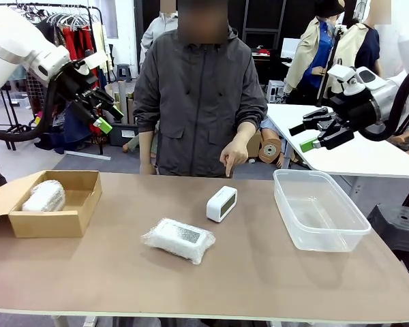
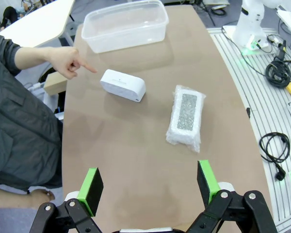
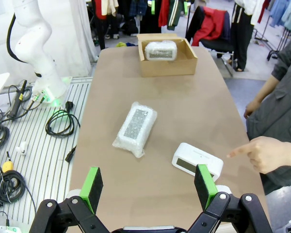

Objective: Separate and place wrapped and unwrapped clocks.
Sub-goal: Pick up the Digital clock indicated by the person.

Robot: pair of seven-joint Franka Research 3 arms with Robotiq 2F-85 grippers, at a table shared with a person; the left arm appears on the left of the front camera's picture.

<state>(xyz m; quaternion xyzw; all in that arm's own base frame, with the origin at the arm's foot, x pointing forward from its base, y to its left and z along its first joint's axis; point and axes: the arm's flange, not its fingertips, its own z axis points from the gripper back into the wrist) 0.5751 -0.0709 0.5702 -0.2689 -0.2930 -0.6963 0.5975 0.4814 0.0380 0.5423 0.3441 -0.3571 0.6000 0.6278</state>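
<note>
**Item 1. Brown flat-topped table** [image 1: 273, 272]. Carries every item below.

**Item 2. Clear rectangular plastic tub** [image 1: 284, 197]. Stands at the robot's right end of the table. Nothing lies in it. Judged to be the bin for unwrapped stock.

**Item 3. Open brown cardboard box** [image 1: 44, 223]. Stands at the robot's left end. Judged to be the bin for wrapped stock, given its content.

**Item 4. Left gripper** [image 1: 109, 116], **right gripper** [image 1: 301, 136]. Both are black with green pads and hang high above the table ends. Their jaws are spread wide and hold nothing.

**Item 5. Flat rectangular white clock in crinkly clear wrap** [image 1: 179, 238]. Lies on the bare table near the middle, on the robot's side. It is well apart from both bins.

**Item 6. Rounder white clock bundle in clear wrap** [image 1: 43, 196]. Already lies inside the cardboard box.

**Item 7. Person's hand** [image 1: 233, 155]. The forefinger points down at item 8 from just beyond it, without touching.

**Item 8. Small bare white clock with rounded corners** [image 1: 221, 204]. Sits mid-table, between item 5 and the tub, apparently on a long edge.

**Handling note (judgement).** The pointing marks item 8 as the piece in hand.
- The right arm is the nearer one to it and to the tub.
- Descend from above once the finger is clear.
- Turn the wrist so the pads close across the clock's two broad faces at mid-length, since it may tip if nudged off-centre.
- Lift straight up, then release low inside the tub.
</note>
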